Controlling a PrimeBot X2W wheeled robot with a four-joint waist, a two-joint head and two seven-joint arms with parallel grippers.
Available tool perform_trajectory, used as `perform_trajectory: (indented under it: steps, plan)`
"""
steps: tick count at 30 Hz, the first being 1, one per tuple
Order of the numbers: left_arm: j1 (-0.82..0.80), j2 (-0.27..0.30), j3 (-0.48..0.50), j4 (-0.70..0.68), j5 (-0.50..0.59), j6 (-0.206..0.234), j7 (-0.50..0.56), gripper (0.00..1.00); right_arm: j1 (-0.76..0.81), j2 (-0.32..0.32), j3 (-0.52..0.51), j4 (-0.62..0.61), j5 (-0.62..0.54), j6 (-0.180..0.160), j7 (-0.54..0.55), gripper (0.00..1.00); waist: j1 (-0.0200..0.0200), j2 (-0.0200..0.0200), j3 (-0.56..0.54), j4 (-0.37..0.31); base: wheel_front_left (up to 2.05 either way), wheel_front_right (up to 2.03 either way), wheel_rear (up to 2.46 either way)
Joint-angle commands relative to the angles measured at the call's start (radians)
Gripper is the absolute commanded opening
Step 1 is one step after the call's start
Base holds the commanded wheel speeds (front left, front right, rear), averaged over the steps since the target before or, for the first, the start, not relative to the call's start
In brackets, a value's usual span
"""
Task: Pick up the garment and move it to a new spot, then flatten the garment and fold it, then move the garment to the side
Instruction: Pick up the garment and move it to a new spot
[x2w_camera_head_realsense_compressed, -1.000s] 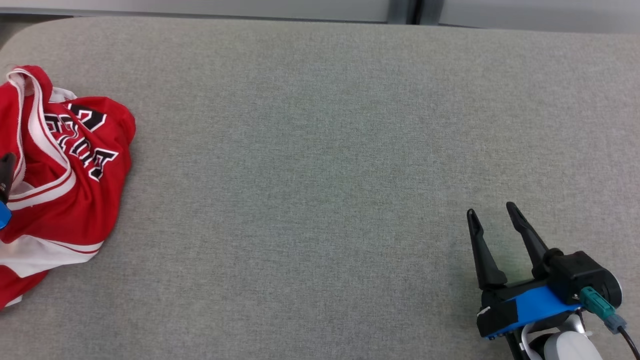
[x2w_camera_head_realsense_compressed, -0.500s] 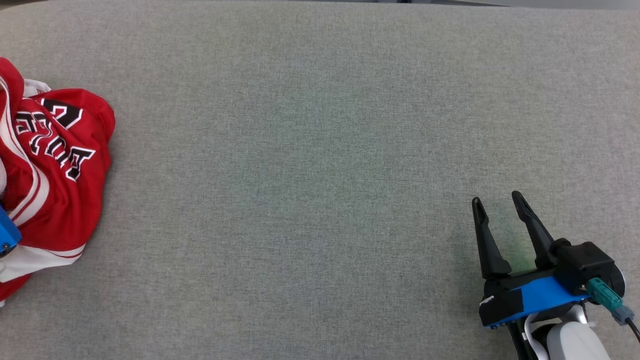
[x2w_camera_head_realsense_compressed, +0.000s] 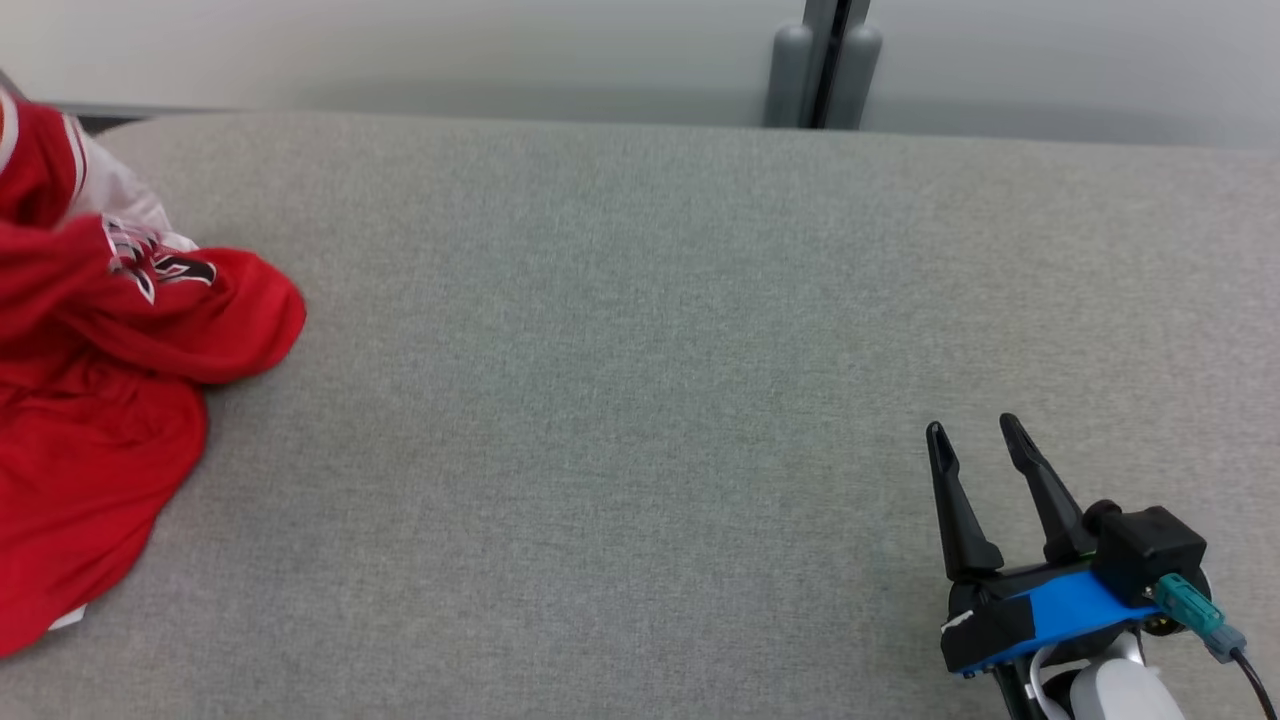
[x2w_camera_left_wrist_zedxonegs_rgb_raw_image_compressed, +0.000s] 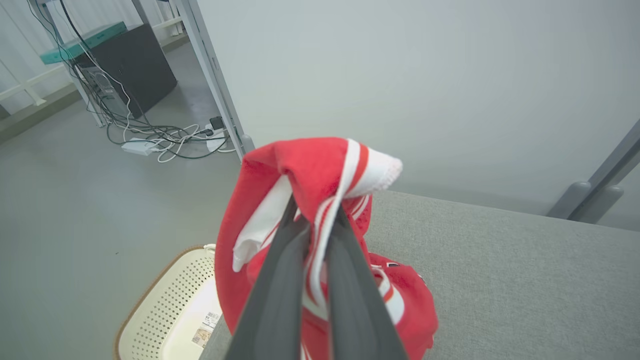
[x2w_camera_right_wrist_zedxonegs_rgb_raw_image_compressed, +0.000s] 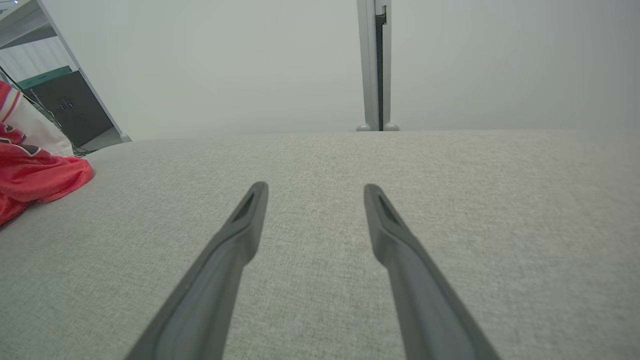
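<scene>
Garment (x2w_camera_head_realsense_compressed: 100, 400): a red jersey with white striped trim is seen at the left end of the grey padded surface (x2w_camera_head_realsense_compressed: 640, 350). Its lower folds are draped on the surface, and its upper part is held above it by the left gripper (x2w_camera_left_wrist_zedxonegs_rgb_raw_image_compressed: 316, 207).
Left gripper state: the two fingers are seen pressed together on a white-and-red striped edge of the garment. The cloth is bunched over and around their tips.
Right gripper state: the right gripper (x2w_camera_head_realsense_compressed: 972, 428) is held spread, with nothing between its fingers. It is placed low over the surface at the near right.
Garment against right gripper: the two are set well apart, with a wide stretch of bare surface between them. The garment lies to that gripper's left.
Beside the surface: a cream perforated basket (x2w_camera_left_wrist_zedxonegs_rgb_raw_image_compressed: 165, 310) is seen on the floor (x2w_camera_left_wrist_zedxonegs_rgb_raw_image_compressed: 75, 200), below the hanging garment.
</scene>
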Motion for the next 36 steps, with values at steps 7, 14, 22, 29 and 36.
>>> perform_trajectory:
  steps: [7,14,22,29,36]
  plan:
    - [-0.170,-0.009,-0.090,-0.129,0.057,-0.052,-0.002,0.00,0.023,-0.006,0.012,0.062,0.051,0.000,-0.035,1.00,0.0001,0.0000,-0.119,-0.088,0.00,0.00,0.00]
    - [-0.270,-0.066,-0.151,-0.200,0.061,-0.080,-0.012,0.00,0.033,-0.006,0.021,0.087,0.073,0.000,-0.046,1.00,0.0001,0.0000,-0.153,-0.178,0.00,0.00,0.00]
    - [-0.319,-0.160,-0.217,-0.234,0.034,-0.106,-0.036,0.00,0.035,-0.005,0.034,0.100,0.077,0.000,-0.050,1.00,0.0001,0.0000,-0.168,-0.327,0.00,0.00,0.00]
    - [-0.258,-0.201,-0.286,-0.210,0.026,-0.120,-0.018,0.00,0.040,-0.005,0.031,0.097,0.075,0.000,-0.051,1.00,0.0001,0.0000,-0.160,-0.418,0.00,0.00,0.00]
    - [-0.069,-0.236,-0.386,-0.122,0.047,-0.122,-0.052,0.00,0.047,-0.005,0.028,0.090,0.082,0.000,-0.052,1.00,0.0001,0.0000,-0.150,-0.442,0.00,0.00,0.00]
